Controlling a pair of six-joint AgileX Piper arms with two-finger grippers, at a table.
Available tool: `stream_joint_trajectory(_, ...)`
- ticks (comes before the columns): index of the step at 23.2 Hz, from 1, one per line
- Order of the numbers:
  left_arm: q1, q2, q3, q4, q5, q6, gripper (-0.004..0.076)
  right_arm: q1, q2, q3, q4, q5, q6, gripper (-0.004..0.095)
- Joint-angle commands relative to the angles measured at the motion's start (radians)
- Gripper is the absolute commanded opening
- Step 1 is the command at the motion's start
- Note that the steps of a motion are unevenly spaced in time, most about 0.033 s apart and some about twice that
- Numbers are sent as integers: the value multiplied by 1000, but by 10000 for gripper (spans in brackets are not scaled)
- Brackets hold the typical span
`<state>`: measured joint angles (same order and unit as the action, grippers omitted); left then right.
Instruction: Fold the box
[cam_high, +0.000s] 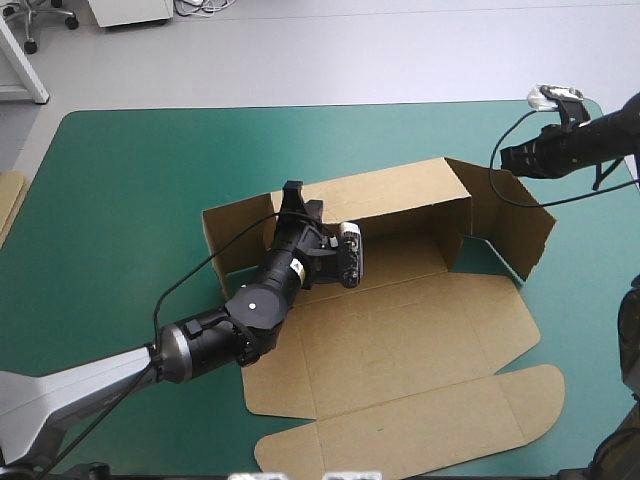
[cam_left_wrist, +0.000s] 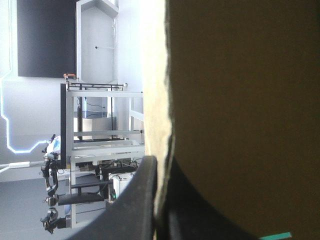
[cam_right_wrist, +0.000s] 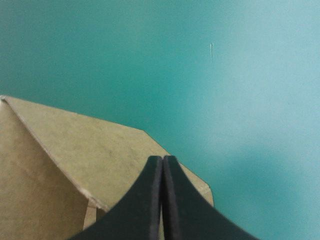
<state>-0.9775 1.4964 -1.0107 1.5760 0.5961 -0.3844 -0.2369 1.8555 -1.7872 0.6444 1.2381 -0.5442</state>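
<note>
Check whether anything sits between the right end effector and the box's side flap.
Nothing visible does. The right end effector, shut, hangs over the side flap of the box, with bare teal-green cover beyond. The left end effector grips the back wall.

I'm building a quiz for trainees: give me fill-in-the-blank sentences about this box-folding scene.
The left gripper pinches the ____ box's far wall.
The right gripper, holding nothing, is ____.
The rounded flap lies ____ on the teal-green cover.
Missing: brown; shut; flat.
</note>
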Motion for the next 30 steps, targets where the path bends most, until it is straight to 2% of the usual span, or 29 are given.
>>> stream_joint_trajectory(1,0,-30,-23,69,-37,-15,-10,-48,-121,76,178,8,-109,-20)
stream_joint_trajectory(5,0,-30,-23,66,-39,-35,-10,-55,-168,174,226,6,-191,-20)
stream_joint_trajectory(12,0,-30,-23,62,-42,-35,-10,-57,-267,343,238,-24,-288,-20)
stream_joint_trajectory(17,0,-30,-23,62,-43,-36,-10,-57,-375,504,340,-112,-516,-20)
stream_joint_trajectory(22,0,-30,-23,62,-43,-38,-10,-57,-452,646,374,-236,-645,-20)
stream_joint_trajectory(25,0,-30,-23,60,-43,-38,-10,-57,-469,705,420,-256,-719,-20)
stream_joint_trajectory(30,0,-30,-23,49,-43,-38,-10,-57,-470,769,390,-320,-811,-20)
